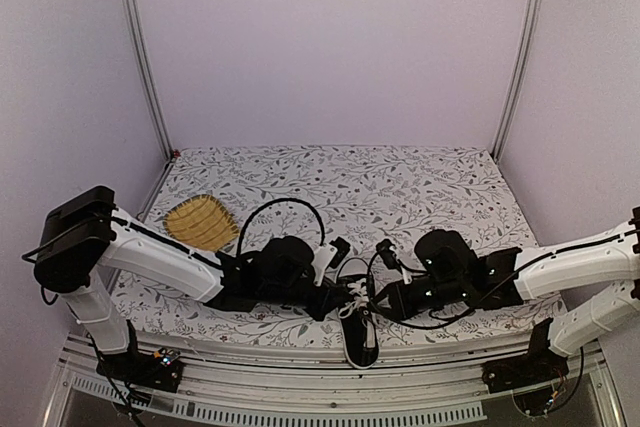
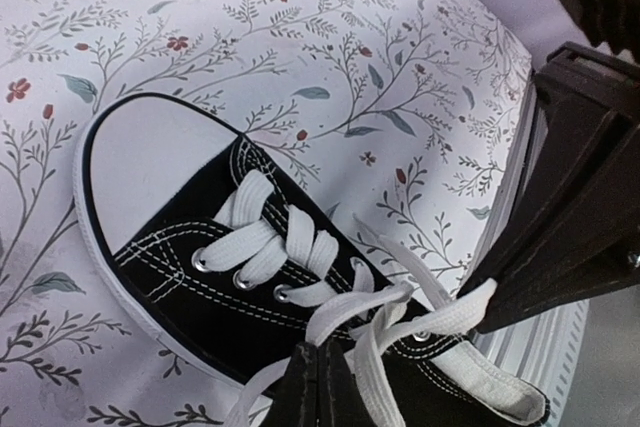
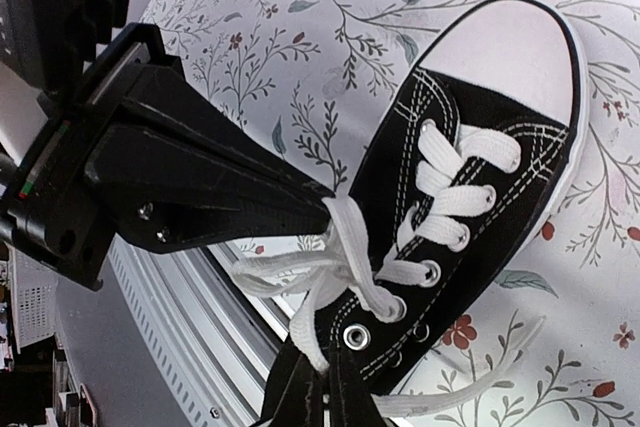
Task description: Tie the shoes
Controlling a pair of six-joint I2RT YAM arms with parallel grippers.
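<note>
The small black sneaker (image 1: pixel 359 332) with white laces lies at the table's near edge between the two arms, its heel over the front rail. In the left wrist view the shoe (image 2: pixel 175 222) shows its white toe cap at upper left, and my left gripper (image 2: pixel 322 349) is shut on a white lace strand (image 2: pixel 365 302) above the tongue. In the right wrist view the shoe (image 3: pixel 395 172) points up and right, and my right gripper (image 3: pixel 328 367) is shut on another lace strand (image 3: pixel 318 322). The two strands cross over the top eyelets. From above, the left gripper (image 1: pixel 347 299) and right gripper (image 1: pixel 377 299) nearly meet over the shoe.
A yellow woven mat (image 1: pixel 200 220) lies at the left of the floral tablecloth (image 1: pixel 400 187). The striped metal front rail (image 1: pixel 300 387) runs just below the shoe. A black cable loops above the left arm (image 1: pixel 280 209).
</note>
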